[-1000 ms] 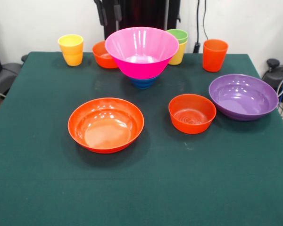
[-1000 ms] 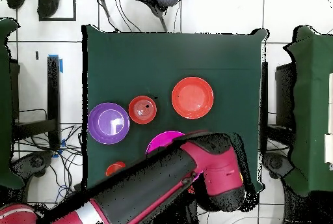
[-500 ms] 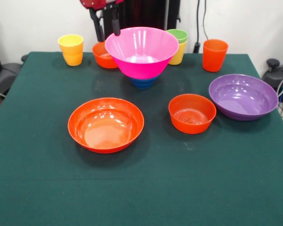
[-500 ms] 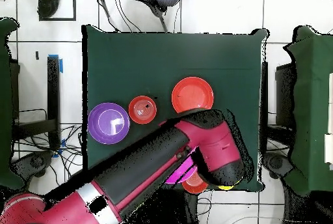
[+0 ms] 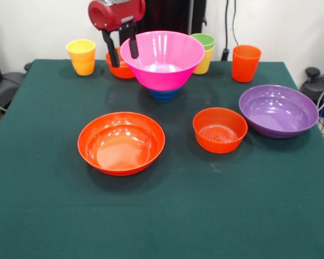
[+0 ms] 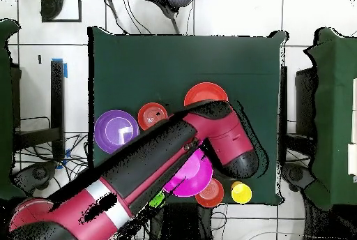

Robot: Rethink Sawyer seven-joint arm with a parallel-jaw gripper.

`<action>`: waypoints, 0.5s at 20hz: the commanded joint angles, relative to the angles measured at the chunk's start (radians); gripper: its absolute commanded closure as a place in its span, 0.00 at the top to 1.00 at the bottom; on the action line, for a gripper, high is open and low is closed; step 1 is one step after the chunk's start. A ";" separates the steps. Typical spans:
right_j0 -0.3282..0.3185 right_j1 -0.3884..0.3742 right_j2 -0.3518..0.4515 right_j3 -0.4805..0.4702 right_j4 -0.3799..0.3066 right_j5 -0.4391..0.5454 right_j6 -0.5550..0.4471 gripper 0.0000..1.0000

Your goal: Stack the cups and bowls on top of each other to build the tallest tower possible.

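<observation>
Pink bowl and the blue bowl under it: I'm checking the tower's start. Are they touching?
Touching. The front view shows the pink bowl sitting directly on the small blue bowl, no gap between them. In the overhead view the pink bowl covers the blue one.

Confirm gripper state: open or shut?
Open. In the front view the gripper shows two black fingers apart, empty, held high above the table.

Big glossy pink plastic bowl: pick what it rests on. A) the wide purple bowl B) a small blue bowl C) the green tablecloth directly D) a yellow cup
B: in the front view the big glossy pink plastic bowl sits on a small blue bowl, whose lower part shows beneath it.
</observation>
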 commanded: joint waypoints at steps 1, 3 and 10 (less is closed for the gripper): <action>-0.028 0.080 0.114 -0.136 -0.005 0.085 0.225 1.00; -0.036 0.085 0.115 -0.150 0.006 0.095 0.216 1.00; -0.049 0.087 0.117 -0.150 0.023 0.083 0.201 1.00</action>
